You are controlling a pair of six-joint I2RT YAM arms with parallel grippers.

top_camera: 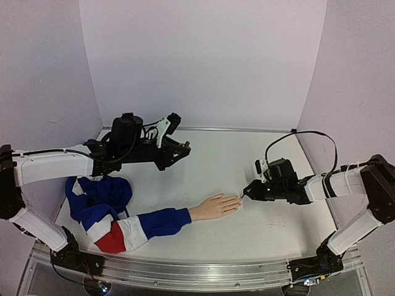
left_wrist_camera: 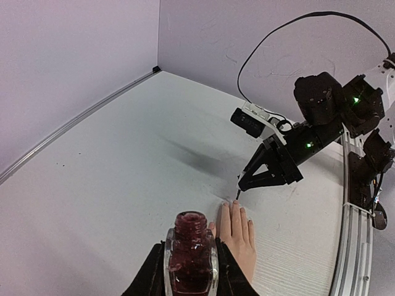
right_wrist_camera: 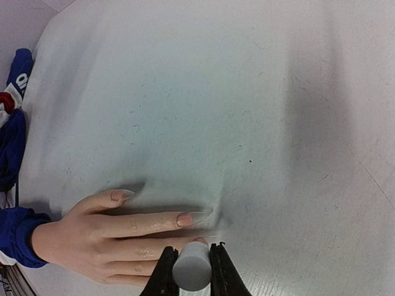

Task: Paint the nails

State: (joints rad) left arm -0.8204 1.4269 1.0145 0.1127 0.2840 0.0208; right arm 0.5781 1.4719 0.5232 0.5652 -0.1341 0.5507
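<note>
**Right hand** [right_wrist_camera: 191, 272]: clenched on the pale cap [right_wrist_camera: 192, 264]. The brush [left_wrist_camera: 237, 195] points down from it, with its tip at the mannequin's fingertips. Whether it touches cannot be told.

**Nails** [right_wrist_camera: 185, 218]: on the mannequin [top_camera: 213, 206], which lies palm down on the worktop [top_camera: 234, 160], midway along and nearer the near edge. The fingers point toward the right edge. The nails read pinkish, and whether they are painted cannot be told.

**Sleeve** [top_camera: 145, 223]: blue, white and red, bunched toward the near-left corner.

**Left hand** [left_wrist_camera: 190, 274]: grasping the bottle [left_wrist_camera: 190, 243], uncapped and holding dark red polish. It is raised above the worktop on the far-left side, well apart from the nails.

**Risks, as judged:**
- The right wrist view hides the brush under the cap, so a stroke may wander onto skin or the worktop.
- The mannequin appears unfixed, so too much downward pressure could push it aside and smear the polish.
- The bottle is open, so tipping the left hand would spill it.
- The bottle is far from the brush, so re-dipping means a long carry during which polish could drip.
</note>
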